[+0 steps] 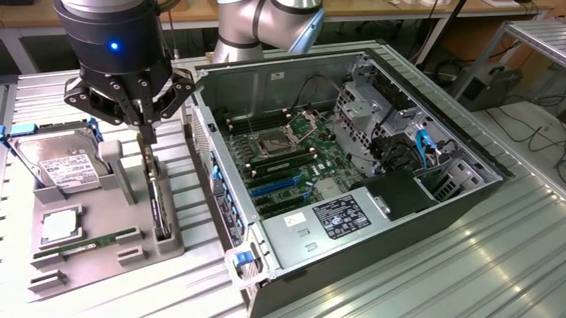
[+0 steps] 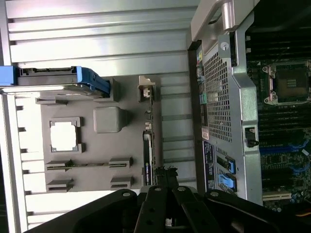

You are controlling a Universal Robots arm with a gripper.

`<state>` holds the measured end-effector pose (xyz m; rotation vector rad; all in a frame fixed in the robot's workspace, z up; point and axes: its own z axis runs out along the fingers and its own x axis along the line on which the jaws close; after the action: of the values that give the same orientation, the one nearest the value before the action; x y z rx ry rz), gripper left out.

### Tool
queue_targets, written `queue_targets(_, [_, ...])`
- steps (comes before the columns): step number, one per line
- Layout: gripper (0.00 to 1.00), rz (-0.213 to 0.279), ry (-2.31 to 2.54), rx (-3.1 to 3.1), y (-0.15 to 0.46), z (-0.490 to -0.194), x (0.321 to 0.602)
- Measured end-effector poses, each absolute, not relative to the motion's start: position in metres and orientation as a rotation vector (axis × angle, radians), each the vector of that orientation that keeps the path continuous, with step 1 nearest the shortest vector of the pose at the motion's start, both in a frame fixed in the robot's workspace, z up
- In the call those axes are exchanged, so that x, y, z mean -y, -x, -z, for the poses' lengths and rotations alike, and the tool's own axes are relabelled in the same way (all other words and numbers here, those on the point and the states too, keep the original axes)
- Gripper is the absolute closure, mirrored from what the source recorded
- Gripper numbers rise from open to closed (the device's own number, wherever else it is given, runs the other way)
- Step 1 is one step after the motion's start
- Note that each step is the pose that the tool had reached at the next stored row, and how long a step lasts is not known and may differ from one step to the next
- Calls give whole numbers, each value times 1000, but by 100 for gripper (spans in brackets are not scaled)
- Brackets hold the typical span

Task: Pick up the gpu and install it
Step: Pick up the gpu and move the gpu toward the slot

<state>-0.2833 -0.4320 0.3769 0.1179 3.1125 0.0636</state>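
Gripper closed above the gpu in the grey tray.
The card stands on edge in the tray's slot nearest the open computer case, so its top edge is free for the pressed-together fingers. With the case wall just beside the tray, the open room looks to be upward.

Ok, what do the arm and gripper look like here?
The arm is silver-grey, with rounded tubular joints. Its wrist ends in a black cylinder bearing a small blue light. The gripper is black, with two linked, bolted fingers.
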Motion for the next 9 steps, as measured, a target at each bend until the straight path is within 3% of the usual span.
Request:
queue_targets(4, [83,-64,-118,-3112,283,-377,432])
queue_targets(9, [58,-64,-118,-3112,284,-372,432])
